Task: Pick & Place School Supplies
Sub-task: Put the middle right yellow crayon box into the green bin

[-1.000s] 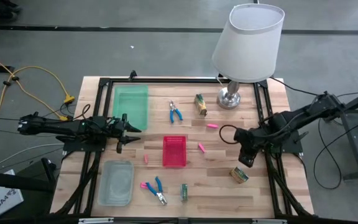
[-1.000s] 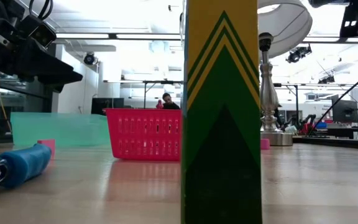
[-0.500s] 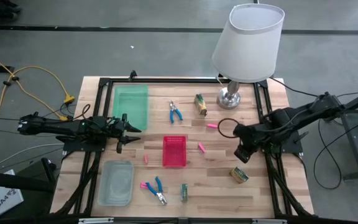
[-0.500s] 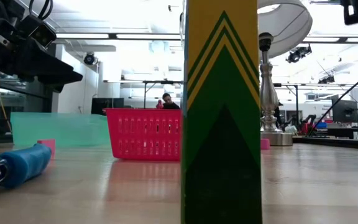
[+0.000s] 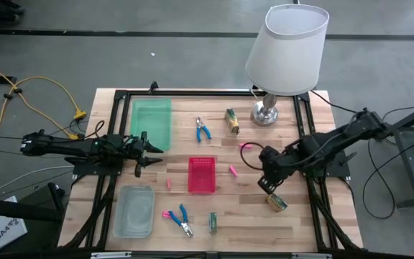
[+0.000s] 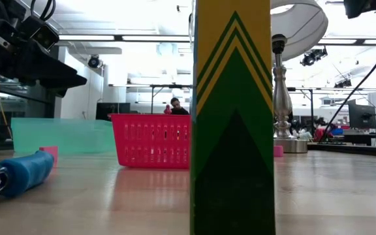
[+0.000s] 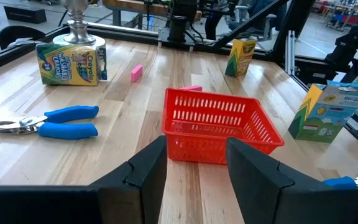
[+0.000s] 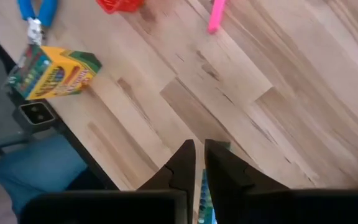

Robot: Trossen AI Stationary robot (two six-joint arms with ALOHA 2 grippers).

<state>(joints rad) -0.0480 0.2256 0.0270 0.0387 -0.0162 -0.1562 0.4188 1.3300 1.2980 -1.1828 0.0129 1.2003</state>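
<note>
Right of centre in the high view, right tool (image 5: pixel 268 184) hovers nearly closed, empty, just above green-and-yellow cardboard crayon box (image 5: pixel 277 202) on wooden desk (image 5: pixel 250 216). Left tool (image 5: pixel 146 151) parted, empty, left-centre.

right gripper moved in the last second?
Yes. In the high view the right gripper has shifted left toward the red basket, near the crayon box.

Red mesh basket (image 7: pixel 219 126) sits just beyond the spread fingers (image 7: pixel 146 167); blue-handled pliers (image 7: pixel 45 123) lie beside it on the worktop (image 7: pixel 135 106).
</note>
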